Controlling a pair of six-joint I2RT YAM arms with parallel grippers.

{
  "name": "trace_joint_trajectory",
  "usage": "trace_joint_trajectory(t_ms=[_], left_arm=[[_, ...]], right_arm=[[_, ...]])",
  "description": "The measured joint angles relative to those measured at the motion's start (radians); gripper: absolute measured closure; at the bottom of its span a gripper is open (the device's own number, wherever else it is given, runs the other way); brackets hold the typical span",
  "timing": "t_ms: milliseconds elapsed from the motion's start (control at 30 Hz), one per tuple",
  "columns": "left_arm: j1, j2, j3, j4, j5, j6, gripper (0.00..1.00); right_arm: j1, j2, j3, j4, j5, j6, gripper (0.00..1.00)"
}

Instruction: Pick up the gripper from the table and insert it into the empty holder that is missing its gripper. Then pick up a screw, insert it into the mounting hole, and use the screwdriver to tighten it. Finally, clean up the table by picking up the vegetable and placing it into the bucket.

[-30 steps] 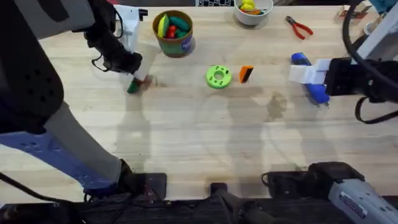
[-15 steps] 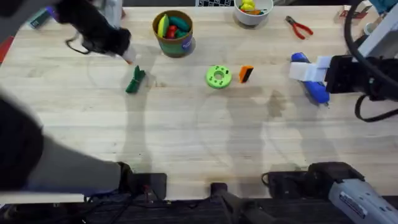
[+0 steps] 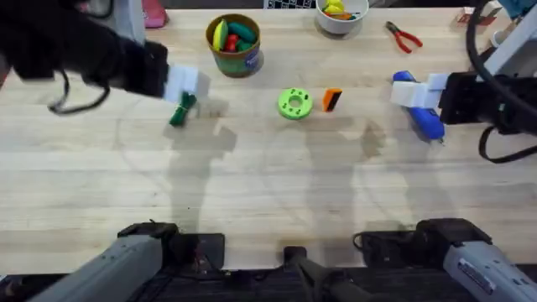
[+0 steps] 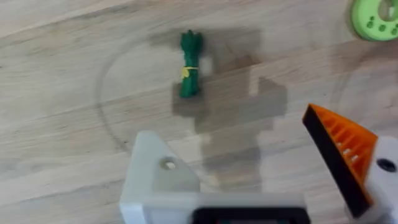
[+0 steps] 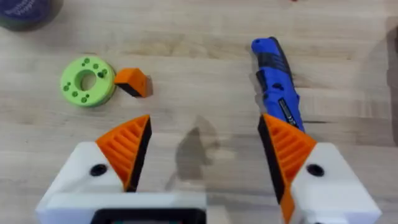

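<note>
My left gripper hung wide open over the vegetable, one holder bare. The loose gripper lay beside the green disc, and my right gripper hovered open, touching nothing, by the screwdriver; the bucket stood at the table's far side.

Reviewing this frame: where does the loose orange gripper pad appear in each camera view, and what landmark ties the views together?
Overhead: the gripper lies on the table just right of the green disc.
Right wrist: the gripper lies beside the green disc, with the screwdriver off to the other side.
Left wrist: not in it; the green disc sits at a corner.
Shared landmark: the green disc.
</note>
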Motion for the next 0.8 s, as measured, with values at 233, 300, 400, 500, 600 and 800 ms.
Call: trace_joint_trajectory(t_ms=[233,300,400,500,600,800], left_arm=[[-0.044,-0.149,-0.107,0.069,0.000,-0.034,0.013],[-0.044,-0.158,-0.107,0.088,0.000,-0.037,0.013],[-0.044,-0.157,-0.107,0.131,0.001,-0.041,0.013],[-0.044,-0.157,-0.108,0.193,0.012,-0.042,0.013],[-0.044,-0.157,-0.107,0.209,0.026,-0.041,0.013],[-0.044,-0.157,-0.109,0.300,0.022,0.051,0.013]], right_arm=[[0.000,0.000,0.000,-0.077,-0.001,0.004,0.008],[0.000,0.000,0.000,-0.103,-0.001,0.005,0.008],[0.000,0.000,0.000,-0.154,-0.001,0.005,0.007],[0.000,0.000,0.000,-0.220,-0.002,0.006,0.008],[0.000,0.000,0.000,-0.284,-0.003,0.008,0.008],[0.000,0.000,0.000,-0.431,-0.004,0.011,0.008]])
